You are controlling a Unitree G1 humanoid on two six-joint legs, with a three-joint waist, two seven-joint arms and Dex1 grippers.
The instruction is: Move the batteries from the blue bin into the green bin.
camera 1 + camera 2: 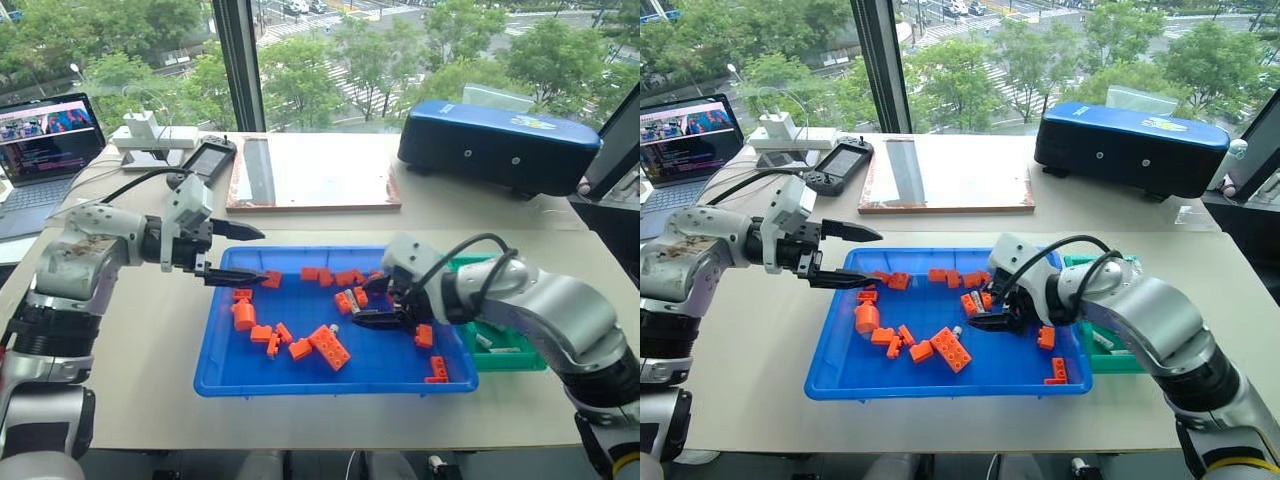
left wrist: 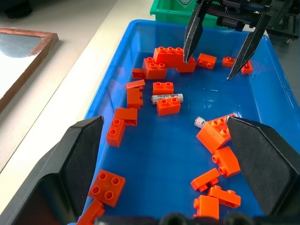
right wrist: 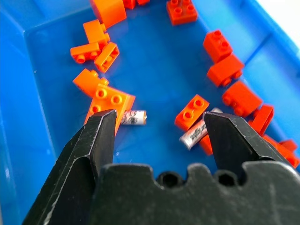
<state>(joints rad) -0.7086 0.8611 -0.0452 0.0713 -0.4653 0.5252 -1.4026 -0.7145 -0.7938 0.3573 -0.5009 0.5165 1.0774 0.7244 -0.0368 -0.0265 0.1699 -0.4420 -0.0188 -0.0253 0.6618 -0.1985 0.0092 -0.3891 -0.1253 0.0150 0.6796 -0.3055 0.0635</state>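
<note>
Right gripper point(image 3: 159, 123): I saw its jaws spread wide, empty, low over the blue bin point(image 1: 222, 370).
Batteries: one battery point(image 3: 195, 133) lay just ahead between the fingertips, beside an orange brick point(image 3: 191, 111); another battery point(image 3: 133, 117) lay by the other finger.
Left gripper point(image 1: 245, 254): jaws wide, empty, above the bin's left rim.
Green bin point(image 1: 510, 357): right of the blue bin, touching it.
Writing: printed battery labels, unreadable to me.
</note>
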